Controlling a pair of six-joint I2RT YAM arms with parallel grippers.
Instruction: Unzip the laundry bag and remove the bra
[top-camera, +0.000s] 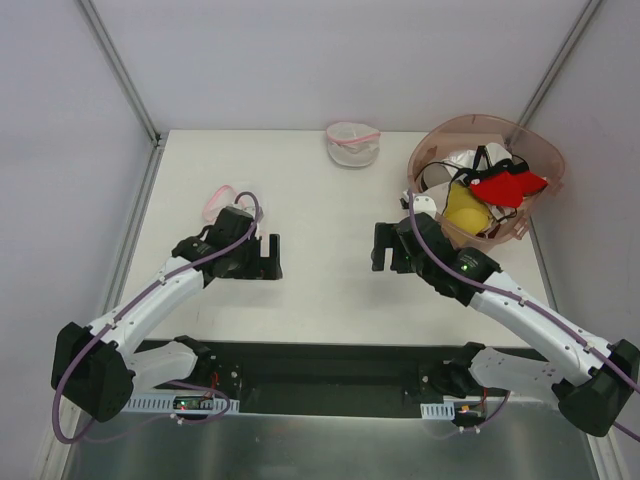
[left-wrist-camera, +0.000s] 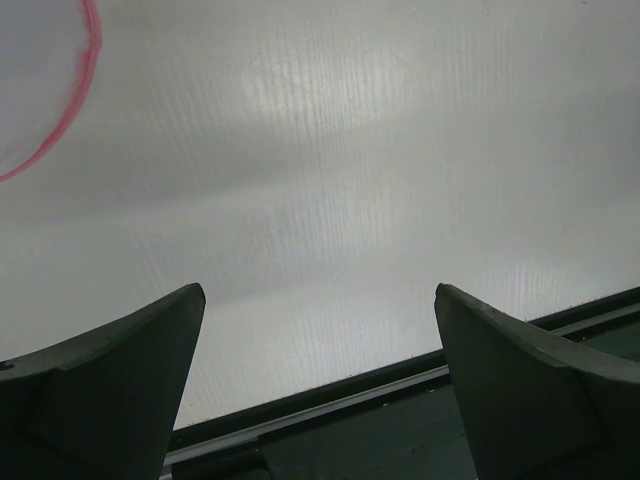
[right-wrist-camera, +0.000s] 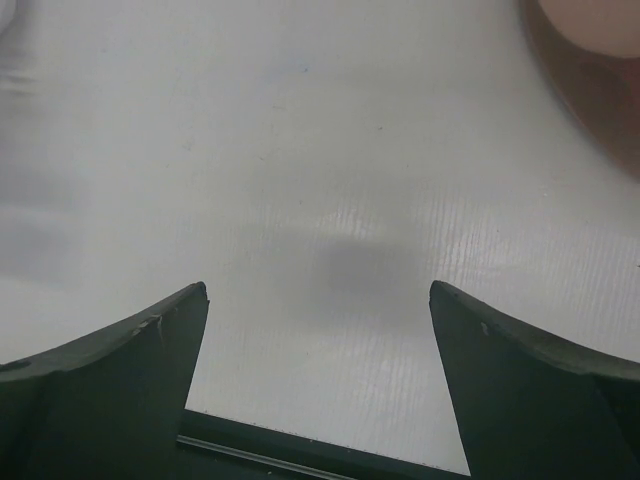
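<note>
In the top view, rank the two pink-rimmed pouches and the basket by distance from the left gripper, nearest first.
1. Near pouch, left of and beyond the left gripper.
2. Far pouch, far middle.
3. Basket, far right.

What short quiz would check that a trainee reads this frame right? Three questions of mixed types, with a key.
1. True or false: the left gripper and the right gripper are both open and hold nothing.
2. Where on the table does the basket stand? A) far right corner B) near left corner C) between the grippers
3. Fill in: a pink-rimmed pouch lies just beside the ___ gripper.

Key: 1 true; 2 A; 3 left.
</note>
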